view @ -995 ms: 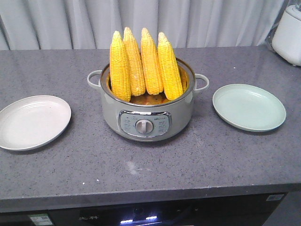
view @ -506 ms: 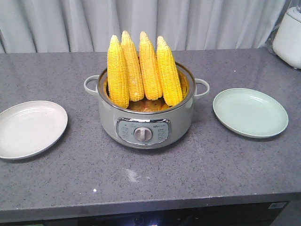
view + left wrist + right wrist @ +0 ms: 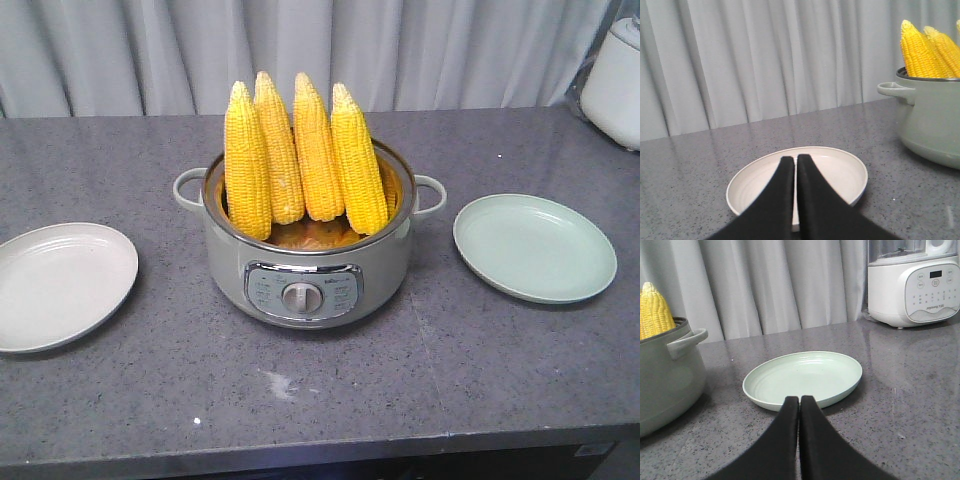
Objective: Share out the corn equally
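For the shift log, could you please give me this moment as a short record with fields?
corn: four bright yellow husked cobs, standing tips up in the grey-green electric pot
pot: two side handles, front dial, on the grey speckled counter between the plates
left plate: off-white round plate, empty, ahead of left gripper
right plate: pale green round plate, empty, ahead of right gripper
left gripper: shut, holding nothing
right gripper: shut, holding nothing
progress: no cob on either plate yet
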{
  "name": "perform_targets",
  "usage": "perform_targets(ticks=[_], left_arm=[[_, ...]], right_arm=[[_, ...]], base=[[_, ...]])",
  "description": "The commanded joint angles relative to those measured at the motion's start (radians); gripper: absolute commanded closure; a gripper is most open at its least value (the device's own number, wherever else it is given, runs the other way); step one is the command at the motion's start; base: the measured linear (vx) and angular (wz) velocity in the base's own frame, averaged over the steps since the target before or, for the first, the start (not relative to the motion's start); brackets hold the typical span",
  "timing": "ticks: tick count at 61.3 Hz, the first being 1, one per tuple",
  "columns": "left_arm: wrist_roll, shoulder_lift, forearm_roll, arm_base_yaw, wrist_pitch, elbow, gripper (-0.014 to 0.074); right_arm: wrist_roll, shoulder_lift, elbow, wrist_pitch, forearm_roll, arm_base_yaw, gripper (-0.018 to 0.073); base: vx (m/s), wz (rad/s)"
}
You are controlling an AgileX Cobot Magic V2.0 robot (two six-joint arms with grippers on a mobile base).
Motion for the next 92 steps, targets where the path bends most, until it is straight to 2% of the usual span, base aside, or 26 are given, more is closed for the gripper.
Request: perform_targets(ticks=[1, 92], left_arm=[[-0.003, -0.016, -0.002, 0.001, -0.076, 0.003, 0.0603], [-0.003, -0.016, -0.002, 0.001, -0.076, 0.003, 0.0603]], right_arm=[[-0.008, 0.005, 0.008, -0.079, -0.007, -0.006, 0.0564], [-0.008, 0.005, 0.008, -0.079, -0.007, -0.006, 0.0564]], base=[[0.02, 0.00], [0.00, 0.00]])
